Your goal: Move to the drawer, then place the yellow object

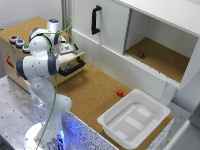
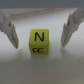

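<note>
**End effector spread wide over the yellow object in the drawer**

Seen in the wrist view: yellow object [image 2: 38,41], a small bright cube lying on a pale surface. No long axis to speak of, being roughly as wide as tall. Top face marked with a dark "N"; the face toward the 6 o'clock edge marked with more dark lettering, too blurred to read. Edges squared to the picture, not skewed.

End effector [image 2: 38,31] open wide, one pale finger at 9 o'clock of the cube and the other at 3 o'clock. Clear gaps on both sides, neither finger touching the cube.

Seen in the exterior view: white arm bent over the drawer [image 1: 70,62], a pale wooden one pulled out from the cork-topped box at about 10 o'clock in the picture. Black bar handle [image 1: 73,67] on the drawer's front. End effector [image 1: 64,48] down at the drawer opening, fingers hidden by the wrist; cube not visible there at all. Shown only by this view: three coloured buttons [image 1: 19,42] on the box top, small red cube [image 1: 120,92] on the cork desk [image 1: 95,95], white tub [image 1: 134,120] at 5 o'clock, small dark object [image 1: 141,54] in the open cabinet [image 1: 160,55] at 2 o'clock, and the white door with its vertical black handle [image 1: 95,20] at 12 o'clock.
</note>
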Robot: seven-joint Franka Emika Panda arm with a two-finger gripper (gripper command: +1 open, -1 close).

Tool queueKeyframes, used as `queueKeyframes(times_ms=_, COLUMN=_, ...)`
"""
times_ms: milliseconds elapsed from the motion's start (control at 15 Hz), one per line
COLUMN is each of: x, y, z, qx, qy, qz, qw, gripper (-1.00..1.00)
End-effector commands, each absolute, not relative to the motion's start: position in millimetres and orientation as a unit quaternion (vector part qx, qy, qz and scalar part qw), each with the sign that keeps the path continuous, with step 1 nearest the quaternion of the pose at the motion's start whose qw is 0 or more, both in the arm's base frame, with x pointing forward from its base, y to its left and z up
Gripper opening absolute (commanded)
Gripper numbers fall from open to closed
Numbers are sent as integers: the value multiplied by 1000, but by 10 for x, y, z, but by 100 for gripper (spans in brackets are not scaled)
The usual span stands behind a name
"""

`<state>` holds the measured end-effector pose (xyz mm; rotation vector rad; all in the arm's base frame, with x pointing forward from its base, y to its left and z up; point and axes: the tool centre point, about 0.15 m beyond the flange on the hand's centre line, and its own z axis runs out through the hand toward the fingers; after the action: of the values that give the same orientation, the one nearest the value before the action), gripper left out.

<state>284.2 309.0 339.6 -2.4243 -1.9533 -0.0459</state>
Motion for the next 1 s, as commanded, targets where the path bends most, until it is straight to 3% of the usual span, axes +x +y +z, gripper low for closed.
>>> queueKeyframes(times_ms=0, x=2809, y=2860, z=3787, qx=-780, qy=-620, qz=-81, qw=8, gripper=100)
queueKeyframes(times_ms=267, x=2870, y=2706, z=4033, qx=-798, qy=-592, qz=-106, qw=18, gripper=100)
queueKeyframes(times_ms=400, x=2970, y=2624, z=4139, qx=-825, qy=-555, qz=-100, qw=44, gripper=100)
queueKeyframes(times_ms=933, x=2970, y=2624, z=4139, qx=-825, qy=-555, qz=-100, qw=44, gripper=100)
